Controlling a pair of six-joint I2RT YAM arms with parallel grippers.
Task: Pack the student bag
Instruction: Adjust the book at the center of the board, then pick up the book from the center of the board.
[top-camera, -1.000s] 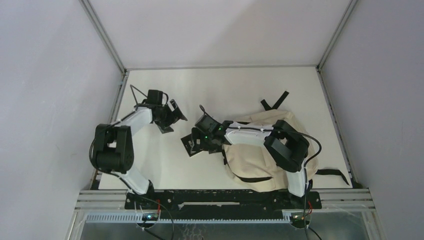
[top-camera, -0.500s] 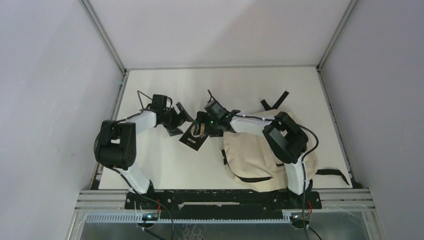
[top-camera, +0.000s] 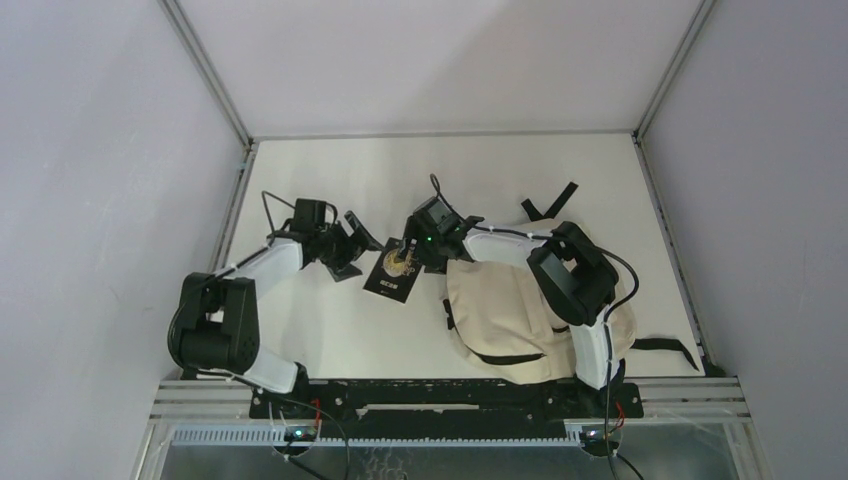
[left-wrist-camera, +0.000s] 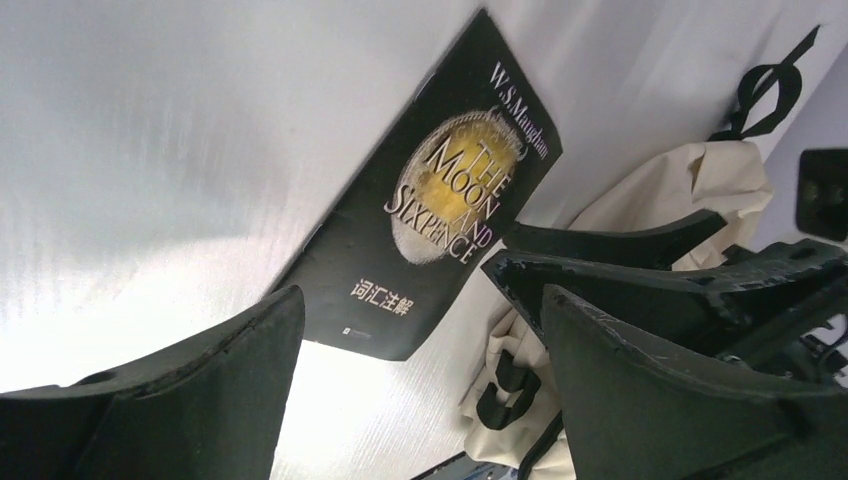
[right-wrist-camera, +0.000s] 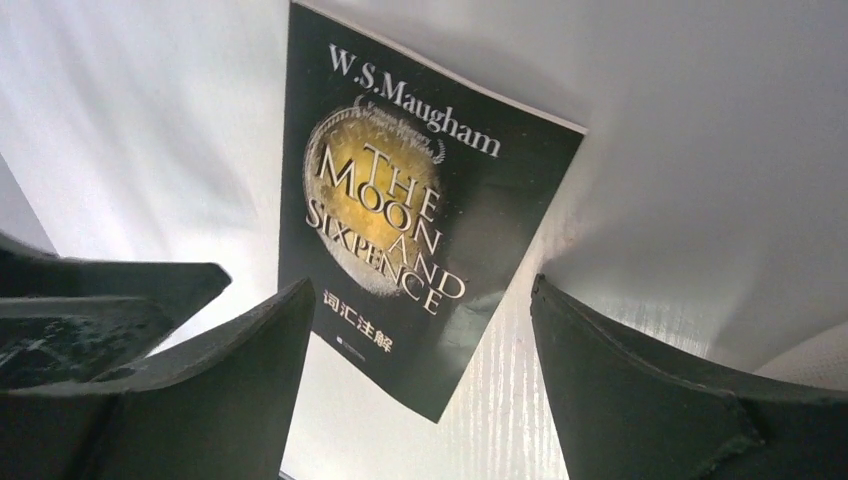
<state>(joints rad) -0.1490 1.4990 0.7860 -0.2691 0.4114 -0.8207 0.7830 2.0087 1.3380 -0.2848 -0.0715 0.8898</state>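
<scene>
A black paperback (top-camera: 388, 282) with a gold moon on its cover, "The Moon and Sixpence", lies flat on the white table, left of the student bag (top-camera: 500, 310), a cream fabric backpack with black straps. My right gripper (top-camera: 407, 252) hovers open over the book's far end. In the right wrist view the book (right-wrist-camera: 400, 200) shows between the open fingers. My left gripper (top-camera: 358, 245) stands open just left of the book. In the left wrist view the gripper (left-wrist-camera: 420, 305) faces the book (left-wrist-camera: 440, 200) and the bag (left-wrist-camera: 660, 190).
The right arm reaches across the bag's top. One black strap (top-camera: 550, 200) trails toward the back and another (top-camera: 665, 345) lies at the near right edge. White walls enclose the table (top-camera: 330, 330). The right gripper's fingers (left-wrist-camera: 620, 245) cross the left wrist view.
The right gripper swung from the near side toward the back, uncovering more of the book on the table. The left gripper moved right, closer to the book. The bag has not moved.
</scene>
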